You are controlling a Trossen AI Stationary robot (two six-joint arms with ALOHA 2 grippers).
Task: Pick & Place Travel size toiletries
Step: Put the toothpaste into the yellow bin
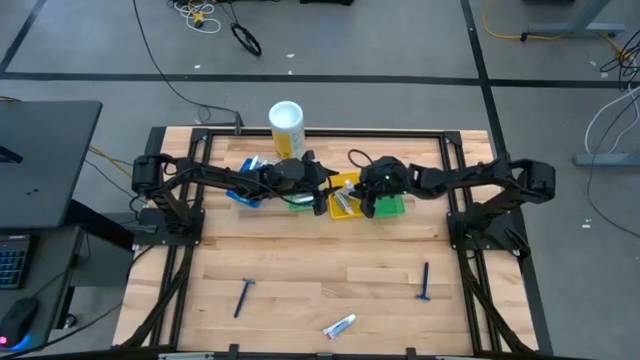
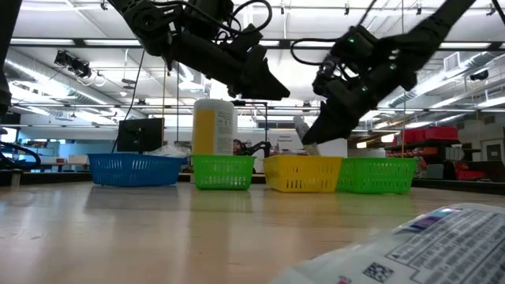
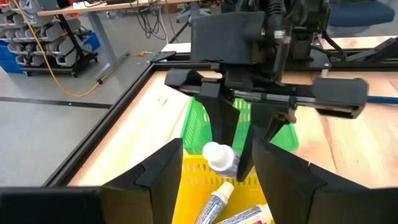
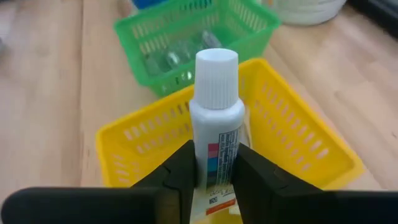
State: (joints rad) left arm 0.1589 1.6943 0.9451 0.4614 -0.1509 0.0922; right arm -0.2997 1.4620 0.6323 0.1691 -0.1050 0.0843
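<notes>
My right gripper (image 4: 214, 171) is shut on a white toothpaste tube (image 4: 216, 118) with a ribbed cap, just above the yellow bin (image 1: 345, 195). More tubes (image 3: 214, 202) lie inside that bin. My left gripper (image 3: 217, 180) is open, hovers above the bins left of it and faces the right gripper (image 3: 233, 134). On the near table lie two dark blue razors (image 1: 243, 296) (image 1: 425, 282) and one toothpaste tube (image 1: 340, 325), all flat on the wood. That tube fills the low view's near corner (image 2: 410, 244). My right gripper pinches the tube's body (image 4: 216, 158) between its two fingers, level with the coloured marks. The tube lies along the fingers, and its capped end (image 4: 216, 78) sticks out past the fingertips. The fingers slant down from the table's right side. The tube is lifted clear above the yellow bin (image 2: 304, 173).
A row of bins stands at the far middle: blue (image 1: 250, 188), green (image 1: 300, 202), yellow, green (image 1: 392, 207). The tall white-and-yellow canister (image 1: 286, 125) stands behind them. Black frame rails (image 1: 470, 250) run along the table's sides. Bare wood (image 1: 330, 265) lies between the bins and the near items.
</notes>
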